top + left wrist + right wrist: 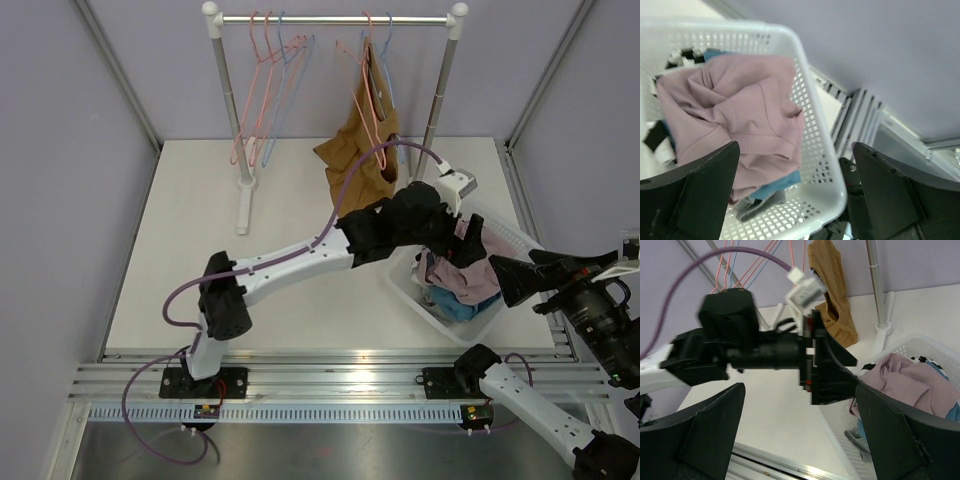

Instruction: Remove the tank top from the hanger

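Left tool (795, 160), right tool (800, 395) wide, empty — pink top (735, 110) in basket (812, 107); overhead adds tan garment (358, 152).

Light: bright, soft and even.
Shadows: pale ones on the table (200, 250) (middle of the top view).
Blur: black fingers (700, 195) fuzzy at both wrist views' bottom corners.

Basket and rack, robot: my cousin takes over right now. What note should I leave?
The left claw is open and empty, over the white basket.
The right claw is open and empty, beside the basket.
The pink top lies crumpled in the basket, off any hanger.
The brown garment hangs on a hanger on the rack.
Done: brown garment, it seems. Left: probably the pink top, if it counts.
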`<state>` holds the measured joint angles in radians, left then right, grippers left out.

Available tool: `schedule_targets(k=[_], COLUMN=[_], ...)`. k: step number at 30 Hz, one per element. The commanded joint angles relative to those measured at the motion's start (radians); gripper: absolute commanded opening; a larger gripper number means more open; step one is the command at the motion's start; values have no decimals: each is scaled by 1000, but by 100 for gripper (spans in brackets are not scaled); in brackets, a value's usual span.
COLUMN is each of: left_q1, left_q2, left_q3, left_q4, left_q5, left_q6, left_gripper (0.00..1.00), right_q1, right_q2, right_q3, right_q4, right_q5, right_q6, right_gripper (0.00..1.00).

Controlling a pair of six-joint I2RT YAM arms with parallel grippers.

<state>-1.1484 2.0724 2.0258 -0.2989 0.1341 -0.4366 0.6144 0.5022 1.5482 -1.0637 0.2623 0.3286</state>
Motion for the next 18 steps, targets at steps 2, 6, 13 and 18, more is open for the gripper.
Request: schedule_targets(k=[2,6,13,18], left_q1=[6,24,41,108], left_q2=[-255,-475,-790,-874], left_q3=[-129,-385,-597,-648], left_q4=[9,-37,-187,-388], left_q5=[-126,-357,-540,-654], left_q6=[58,45,22,-53], left_gripper=[99,99,99,99], right_q1=[-1,-1,1,1], right_q2=[59,85,217,459], right_q3=[35,18,-24,64], right_q4=[25,85,197,197], right_q5=[57,69,112,130], right_q6=[-22,-65,-82,-141], right_gripper=[100,99,99,98])
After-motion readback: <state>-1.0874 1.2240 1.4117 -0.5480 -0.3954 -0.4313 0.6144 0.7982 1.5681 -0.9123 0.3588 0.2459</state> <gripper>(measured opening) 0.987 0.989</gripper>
